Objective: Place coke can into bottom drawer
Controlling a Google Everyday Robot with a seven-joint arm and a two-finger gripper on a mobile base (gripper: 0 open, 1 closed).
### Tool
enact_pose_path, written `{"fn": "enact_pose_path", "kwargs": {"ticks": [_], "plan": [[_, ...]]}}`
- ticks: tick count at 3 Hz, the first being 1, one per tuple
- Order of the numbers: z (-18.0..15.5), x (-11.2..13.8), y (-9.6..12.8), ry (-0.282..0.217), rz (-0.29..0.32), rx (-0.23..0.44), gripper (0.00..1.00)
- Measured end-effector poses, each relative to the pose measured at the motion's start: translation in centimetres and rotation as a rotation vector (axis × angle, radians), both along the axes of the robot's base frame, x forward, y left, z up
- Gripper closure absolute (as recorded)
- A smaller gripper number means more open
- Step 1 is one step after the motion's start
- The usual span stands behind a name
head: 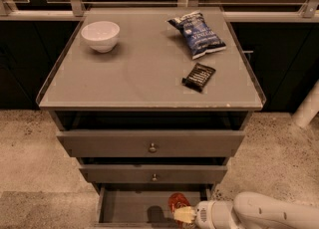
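Observation:
The coke can (pixel 176 203) is red and held tilted at the tip of my gripper (pixel 183 214), low over the right part of the open bottom drawer (pixel 124 207). The gripper comes in from the lower right on a white arm (pixel 259 214) and is shut on the can. The drawer is a shallow grey tray pulled out below two shut grey drawers with small knobs (pixel 152 148). The can casts a dark shadow on the drawer floor to its left.
On the cabinet top (pixel 144 68) stand a white bowl (pixel 100 35) at the back left, a blue chip bag (pixel 198 34) at the back right and a dark snack bar (pixel 199 76) near the right front. A white post (pixel 308 107) stands on the floor at right.

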State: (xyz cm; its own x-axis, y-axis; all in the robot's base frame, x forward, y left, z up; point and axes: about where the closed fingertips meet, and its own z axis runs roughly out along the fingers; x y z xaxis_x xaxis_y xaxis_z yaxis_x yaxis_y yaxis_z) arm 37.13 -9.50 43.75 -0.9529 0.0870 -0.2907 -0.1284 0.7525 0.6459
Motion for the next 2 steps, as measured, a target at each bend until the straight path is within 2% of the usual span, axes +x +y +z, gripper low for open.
{"fn": "enact_pose_path", "kwargs": {"ticks": [1, 2], "plan": [[0.0, 0.1, 0.0, -0.001, 0.001, -0.001, 1.0], [-3.2, 0.6, -0.2, 0.066, -0.019, 0.031, 1.0]]}}
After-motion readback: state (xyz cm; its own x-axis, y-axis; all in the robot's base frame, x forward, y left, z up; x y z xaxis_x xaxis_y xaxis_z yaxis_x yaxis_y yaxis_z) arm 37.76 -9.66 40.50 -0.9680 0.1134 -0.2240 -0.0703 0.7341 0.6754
